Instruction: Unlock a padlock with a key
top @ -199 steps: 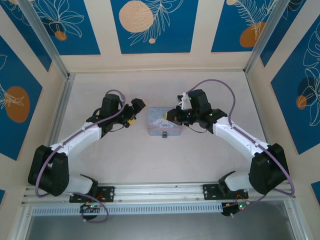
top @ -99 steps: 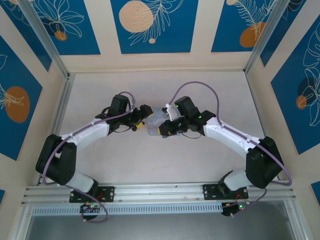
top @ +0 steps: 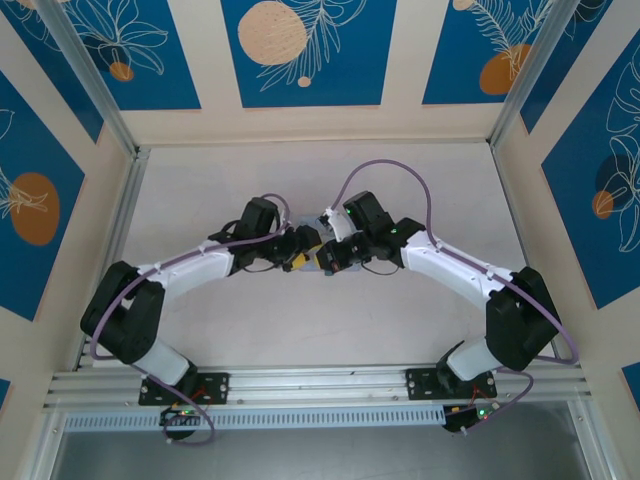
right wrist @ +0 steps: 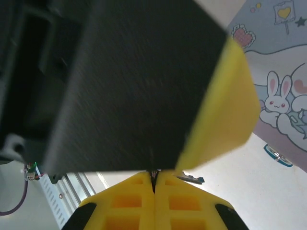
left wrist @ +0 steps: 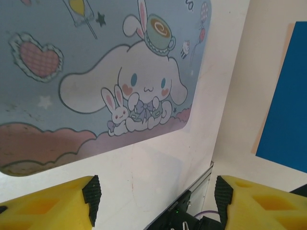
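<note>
At the near edge of the table (top: 200,180) both bases sit on the aluminium rail (top: 320,380). The left arm (top: 180,265) and the right arm (top: 460,265) rise from their shoulders, bend at the elbows and stretch inward and away. The two forearms form a shallow arch whose ends meet at the table's middle. There the wrists tip down, nose to nose and almost touching. The right gripper (right wrist: 153,184) has its yellow fingers pressed tightly together. A thin dark sliver, which looks to be the key (right wrist: 153,173), pokes out from between the very tips. Just beyond those tips lies a small dark metal bit, too blurred to name. Hard against the right wrist camera looms a big black block with a yellow pad (right wrist: 220,105) (most likely a finger of the other arm, though it is badly out of focus). The left gripper (left wrist: 153,201) stands spread, its two yellow fingers (left wrist: 53,206) well apart with only bare table between them. It hovers just beside the pale blue tin (left wrist: 96,72), whose lid carries a white long-eared cartoon dog and a small rabbit. The tin lies flat under and behind both wrists. Farther off the table runs to the cream back wall with its blue panels (top: 300,50).
</note>
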